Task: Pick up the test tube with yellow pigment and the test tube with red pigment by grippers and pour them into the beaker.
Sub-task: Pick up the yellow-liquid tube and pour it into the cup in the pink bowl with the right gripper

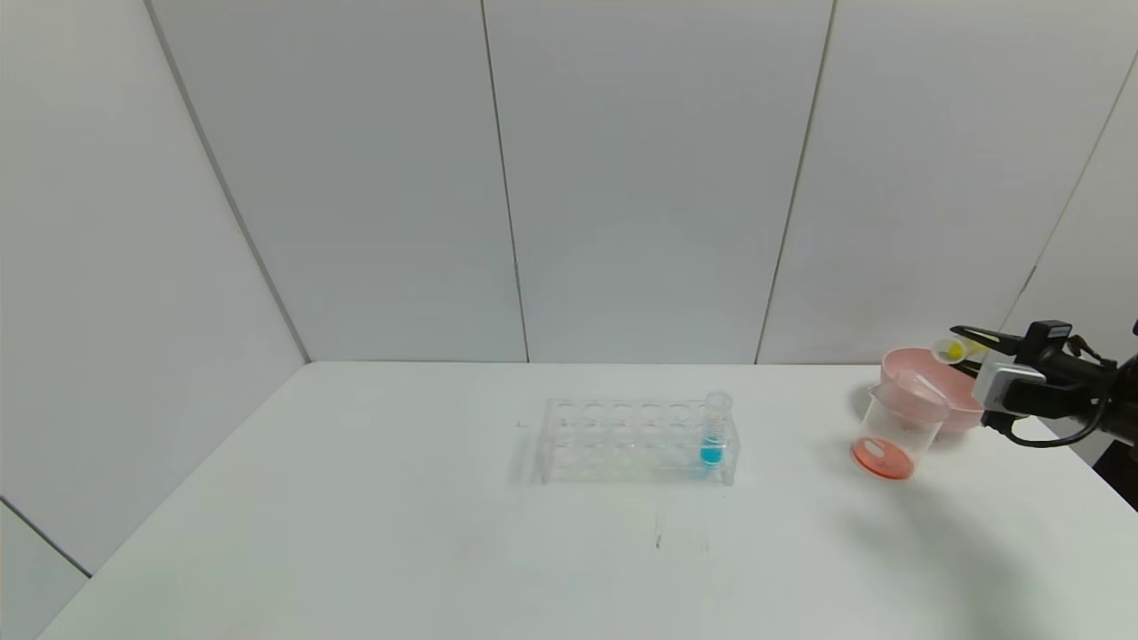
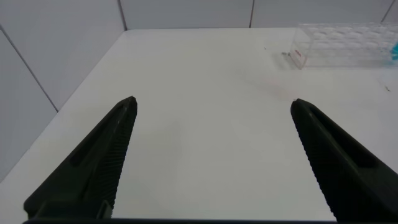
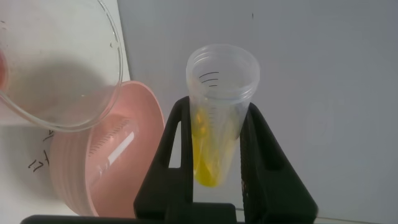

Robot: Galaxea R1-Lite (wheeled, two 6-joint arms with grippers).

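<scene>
the right hand (image 1: 965,342) is black with two long tapered fingers, a white-grey box behind them and a thin black cable looping beneath. the left hand (image 2: 211,163) has two black ribbed, wedge-shaped fingers.

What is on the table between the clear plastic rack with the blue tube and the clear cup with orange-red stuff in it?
Nothing: the head view shows only bare white table between the clear plastic rack and the clear cup.

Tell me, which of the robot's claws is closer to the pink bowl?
The right gripper: it hangs right beside the pink bowl, clamping the yellow tube. The left gripper hovers open over bare table, far off beyond the rack.
</scene>
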